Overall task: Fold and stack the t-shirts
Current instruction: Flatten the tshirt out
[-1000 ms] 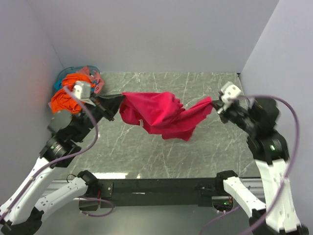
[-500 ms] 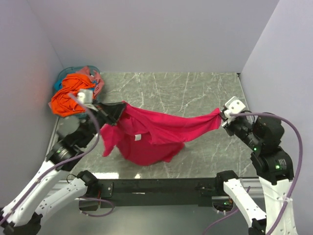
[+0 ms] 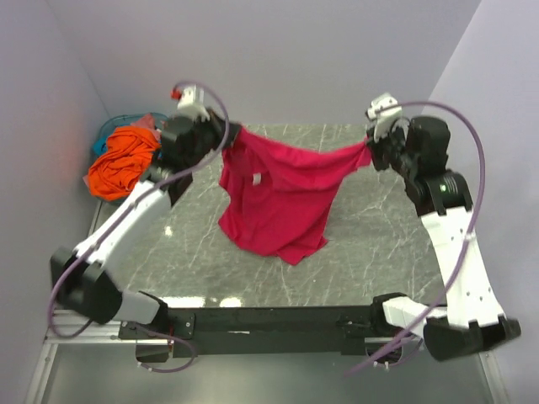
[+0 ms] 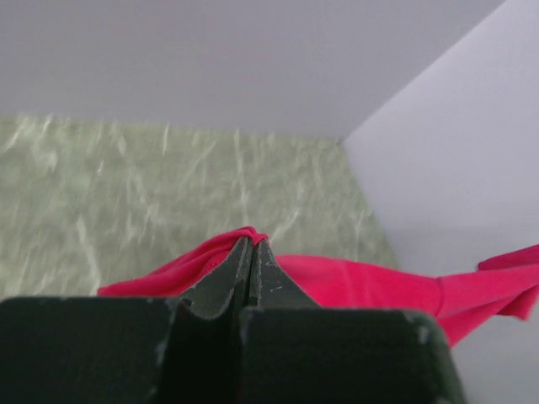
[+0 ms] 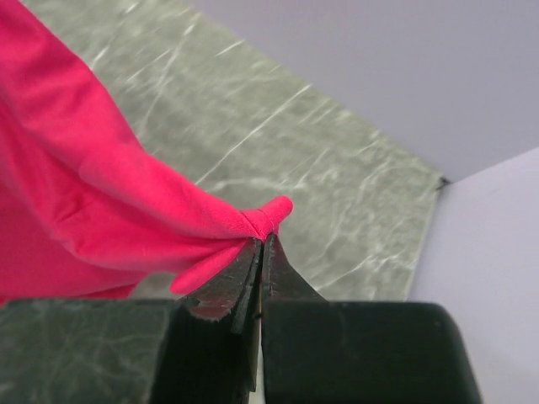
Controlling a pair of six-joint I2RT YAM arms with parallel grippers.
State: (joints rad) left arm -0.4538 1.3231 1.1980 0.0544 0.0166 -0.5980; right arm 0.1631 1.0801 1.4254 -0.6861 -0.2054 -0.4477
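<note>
Crimson-pink soft cloth t-shirt hanging stretched over the grey-green marble table, my left gripper closed tight on one upper corner, my right gripper closed tight on the other corner

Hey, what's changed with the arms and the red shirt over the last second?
Both arms swung away toward the back wall, carrying the crimson shirt; it went from a bunched sag to hanging stretched between the left gripper and right gripper. Both stayed shut on it. The orange shirt at far left stayed put.
</note>
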